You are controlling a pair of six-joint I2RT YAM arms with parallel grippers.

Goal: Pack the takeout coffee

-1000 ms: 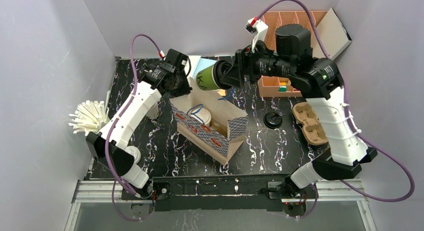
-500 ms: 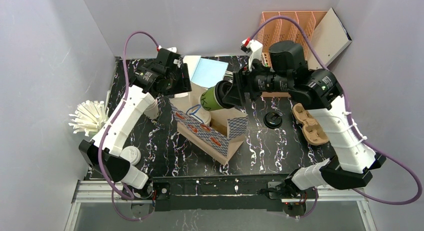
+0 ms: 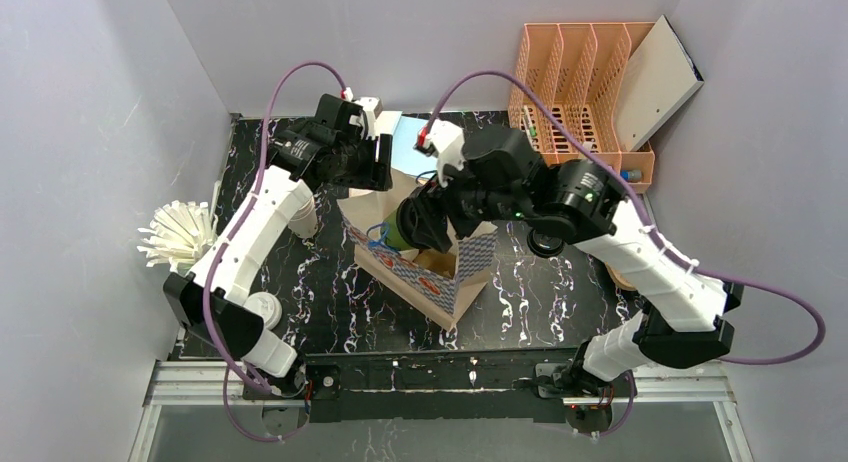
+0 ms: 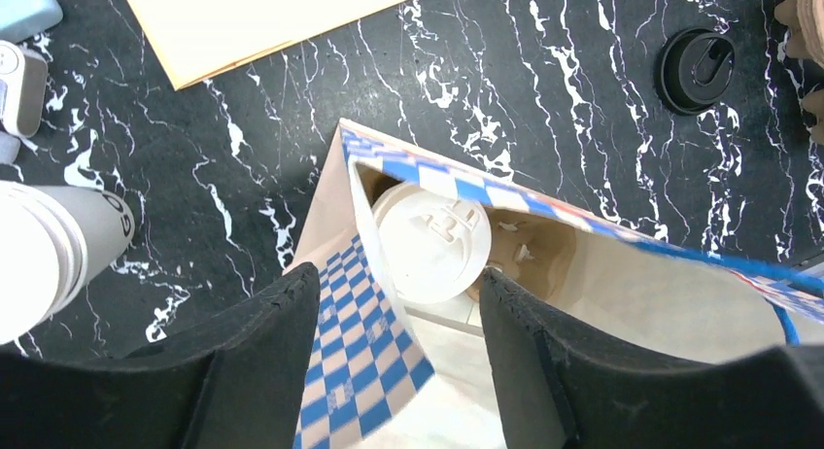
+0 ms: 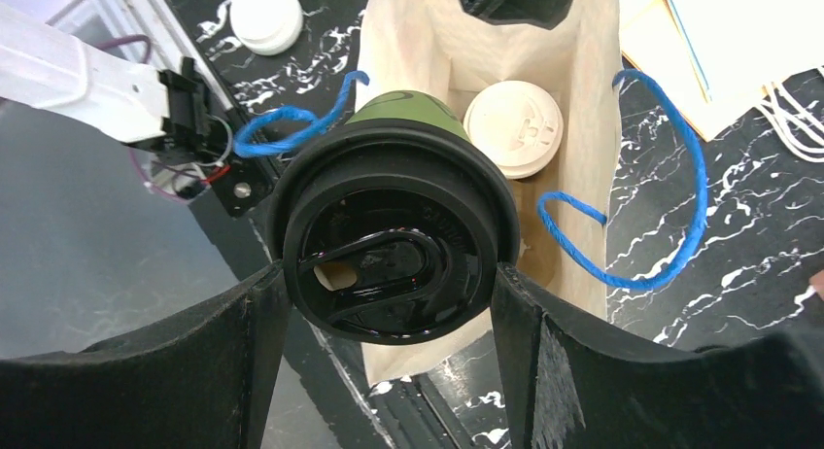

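Your right tool (image 5: 389, 303) grips the coffee cup (image 5: 398, 114) over the bag (image 5: 583, 80), beside a white-lidded cup (image 5: 513, 126); left tool (image 4: 398, 342) released, astride its wall.

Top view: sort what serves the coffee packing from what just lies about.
In use: green cup, right tool, bag, left tool.
Lying about: black lid, straws, rack.

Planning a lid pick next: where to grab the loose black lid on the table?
Across the rim of the black lid, straight down from above. It lies flat on the table, apart from other things, so jaws can straddle its round edge; it looks too low for a side approach.
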